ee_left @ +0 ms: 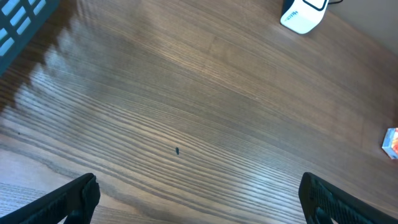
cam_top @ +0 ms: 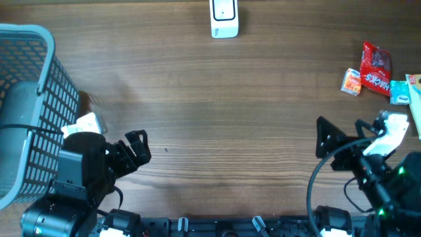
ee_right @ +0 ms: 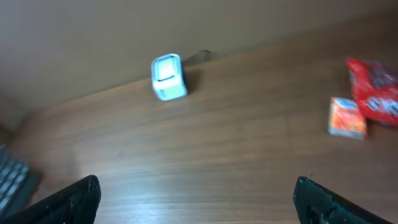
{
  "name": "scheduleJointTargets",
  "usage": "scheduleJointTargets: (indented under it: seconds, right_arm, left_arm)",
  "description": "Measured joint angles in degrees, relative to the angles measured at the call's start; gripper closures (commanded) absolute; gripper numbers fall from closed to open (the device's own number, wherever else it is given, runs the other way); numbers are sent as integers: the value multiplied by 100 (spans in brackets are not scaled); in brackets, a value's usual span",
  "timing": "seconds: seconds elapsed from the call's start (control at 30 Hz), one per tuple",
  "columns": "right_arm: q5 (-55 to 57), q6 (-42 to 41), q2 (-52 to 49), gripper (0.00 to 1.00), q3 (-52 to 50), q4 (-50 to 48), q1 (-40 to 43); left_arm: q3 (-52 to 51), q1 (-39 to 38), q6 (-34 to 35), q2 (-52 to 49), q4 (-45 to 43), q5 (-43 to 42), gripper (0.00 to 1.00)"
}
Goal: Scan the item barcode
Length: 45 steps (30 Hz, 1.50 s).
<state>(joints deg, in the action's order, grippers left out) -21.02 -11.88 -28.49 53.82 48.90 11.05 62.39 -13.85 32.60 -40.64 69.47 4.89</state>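
Left tool: jaws spread as wide as they go, nothing between them; it hangs over bare wood at the near left, just beside the basket
Right tool: jaws likewise fully spread and empty; it hangs at the near right of the tabletop
Items to scan: a red snack bag, an orange carton and a blue packet lie in a tight cluster at the right, the carton just beside the bag's left side; which one is meant, the task does not say
Scanner: white, upright at the middle of the far edge, its face turned toward the robot in the right wrist view
Deciding relation: the cluster lies ahead of the right tool and a little to its right; it is well apart from the left tool, so the right arm is judged the nearer for the pick
Long axis: the red snack bag runs roughly far-to-near with a slight tilt; the orange carton is short and sits slightly askew
Edges: the blue packet and the bag sit near the right edge of the overhead view, so there is little room on their outer side; the carton's left side is open
Open room: between the cluster and the scanner the wood is bare, a free diagonal path to the far middle
Barcode: not visible on any item in these views
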Motion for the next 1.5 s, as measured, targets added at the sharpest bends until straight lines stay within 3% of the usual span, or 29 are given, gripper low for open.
scheduleJointTargets:
  seconds: [0.17,0.37,0.83,0.93,1.03,1.5]
  right_arm:
    - [404,50,1241,0,-466,-695,-940]
    - [518,87,2634,0,-2828,-2583,-1346]
    - [693,813,2758,0,-5250,-5565,-1364]
    - [820,826,2761,0,-5346,-5556,-1364]
    - [1064,837,2774,0,-5348,-4887,-1364]
    - [1685,855,2776,0,-5346,-4889,-1117]
  left_arm:
    - [0,0,0,0,4,0,0]
    - [-7,0,0,-2,-4,4,0]
    - [-11,0,0,0,-2,2,0]
    - [-11,0,0,0,0,2,0]
    - [-11,0,0,0,0,2,0]
    - [-11,0,0,0,0,2,0]
